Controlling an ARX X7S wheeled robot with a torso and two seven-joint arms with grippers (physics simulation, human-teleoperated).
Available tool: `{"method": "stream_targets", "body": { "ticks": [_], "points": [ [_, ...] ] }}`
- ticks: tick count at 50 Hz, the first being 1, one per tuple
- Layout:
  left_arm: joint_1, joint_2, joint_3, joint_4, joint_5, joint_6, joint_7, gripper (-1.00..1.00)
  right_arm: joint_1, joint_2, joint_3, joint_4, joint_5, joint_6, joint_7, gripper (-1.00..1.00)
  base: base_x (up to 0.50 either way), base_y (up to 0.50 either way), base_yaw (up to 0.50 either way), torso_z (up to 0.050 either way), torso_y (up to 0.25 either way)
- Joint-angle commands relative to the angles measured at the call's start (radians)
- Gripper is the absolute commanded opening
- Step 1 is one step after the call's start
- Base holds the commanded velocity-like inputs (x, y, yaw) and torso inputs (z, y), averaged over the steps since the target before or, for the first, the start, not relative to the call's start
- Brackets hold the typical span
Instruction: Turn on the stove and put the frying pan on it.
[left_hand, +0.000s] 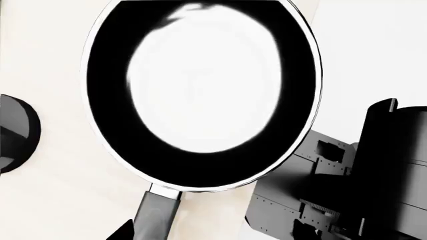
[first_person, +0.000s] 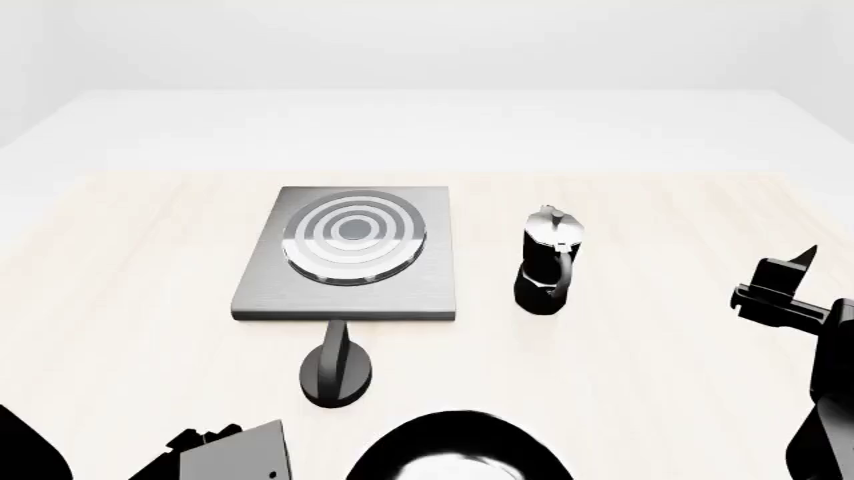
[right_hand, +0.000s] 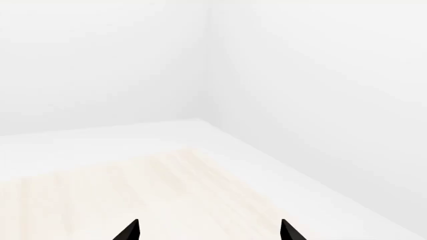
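Frying pan (left_hand: 200, 90) at near table edge, handle at left gripper (left_hand: 143, 232), grip unclear; right gripper (right_hand: 208, 231) jaws spread, empty, far right.

- Ahead of the right gripper (right_hand: 208, 231), its spread jaws face bare table (right_hand: 153, 190) with nothing in the way.
- Beyond the left gripper's jaws the pan (left_hand: 200, 90) fills the space, its handle (left_hand: 155, 212) reaching back to them.
- The knob (first_person: 336, 365) stands between pan and stove (first_person: 350, 255).
- The moka pot (first_person: 547, 262) stands just beside the stove, on the right arm's side.
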Motion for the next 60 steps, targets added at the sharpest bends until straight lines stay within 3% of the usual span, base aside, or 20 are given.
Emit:
{"method": "stream_targets", "body": {
  "ticks": [1, 35, 60],
  "points": [
    [-0.002, -0.007, 0.024, -0.012, -0.008, -0.008, -0.005, 1.0, 0.002, 0.003, 0.006, -0.006, 0.004, 0.005, 0.001, 1.0, 0.0, 0.0, 0.0, 0.0, 0.0],
    [-0.06, -0.047, 0.138, -0.097, -0.033, -0.041, -0.122, 1.0, -0.009, 0.0, -0.003, 0.012, 0.008, -0.019, 0.01, 1.0, 0.0, 0.0, 0.0, 0.0, 0.0],
    [-0.078, -0.079, 0.176, -0.14, 0.0, -0.086, -0.127, 1.0, -0.005, 0.003, -0.004, 0.01, 0.015, -0.014, 0.013, 1.0, 0.0, 0.0, 0.0, 0.0, 0.0]
  ]
}}
